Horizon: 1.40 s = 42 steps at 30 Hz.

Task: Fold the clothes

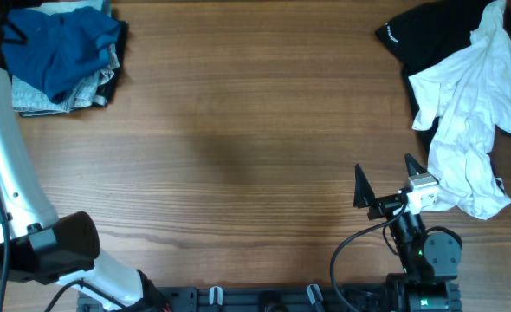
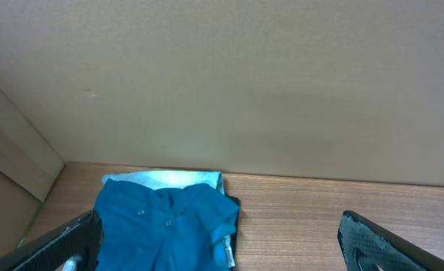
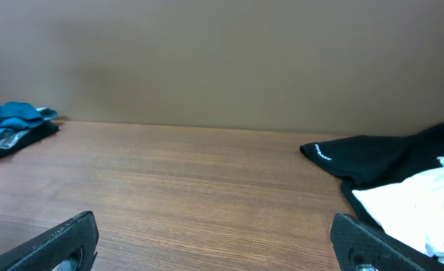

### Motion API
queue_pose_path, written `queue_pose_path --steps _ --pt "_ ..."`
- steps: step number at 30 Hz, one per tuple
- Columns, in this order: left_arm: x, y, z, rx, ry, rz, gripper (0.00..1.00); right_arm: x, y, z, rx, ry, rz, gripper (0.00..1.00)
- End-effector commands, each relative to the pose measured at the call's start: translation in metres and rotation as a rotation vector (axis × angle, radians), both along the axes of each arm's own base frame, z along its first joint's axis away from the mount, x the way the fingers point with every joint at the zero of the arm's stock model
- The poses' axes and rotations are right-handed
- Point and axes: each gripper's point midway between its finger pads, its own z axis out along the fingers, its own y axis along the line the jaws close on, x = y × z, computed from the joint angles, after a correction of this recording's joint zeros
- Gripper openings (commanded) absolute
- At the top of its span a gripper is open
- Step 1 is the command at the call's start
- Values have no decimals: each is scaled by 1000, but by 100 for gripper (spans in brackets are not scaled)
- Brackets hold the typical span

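Note:
A blue polo shirt (image 1: pixel 61 48) lies on top of a stack of folded clothes (image 1: pixel 61 97) at the table's far left corner. It also shows in the left wrist view (image 2: pixel 162 222). My left gripper (image 2: pixel 222 248) is open and empty, well above and in front of that shirt. A crumpled white shirt (image 1: pixel 472 121) lies over a black garment (image 1: pixel 429 35) at the far right. My right gripper (image 1: pixel 385 178) is open and empty near the front edge, just left of the white shirt's lower end. In the right wrist view (image 3: pixel 218 245) its fingers frame bare table.
The wooden table (image 1: pixel 238 130) spreads between the two piles. My left arm's white links (image 1: pixel 13 182) run along the left edge. A beige wall (image 3: pixel 222 60) stands behind the table's far edge.

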Motion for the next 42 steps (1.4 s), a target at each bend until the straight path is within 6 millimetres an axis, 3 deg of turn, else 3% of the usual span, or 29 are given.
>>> queue_pose_path --steps 1,8,12,16,20,25,31,38,42 --pt "3 -1 -5 -16 8 -7 100 -1 4 3 -12 -16 24 100" --pt "-11 -1 -6 -11 43 10 100 -1 4 3 -12 -16 23 100" --pt "-41 -14 8 -7 60 6 100 -1 4 3 -12 -16 23 100" --pt "-83 -26 23 -8 63 6 100 -1 4 3 -12 -16 24 100" --pt "-110 -41 19 0 22 -9 100 -1 4 3 -12 -16 24 100" --pt "-135 -64 -12 24 -119 -60 100 -1 4 3 -12 -17 24 100" --pt "-187 -81 -87 -91 -294 -32 100 -1 4 3 -12 -16 24 100" --pt "-226 -106 -162 -110 -419 -89 100 -1 4 3 -12 -17 24 100" --pt "-238 -111 -183 -108 -454 -100 100 -1 4 3 -12 -17 24 100"
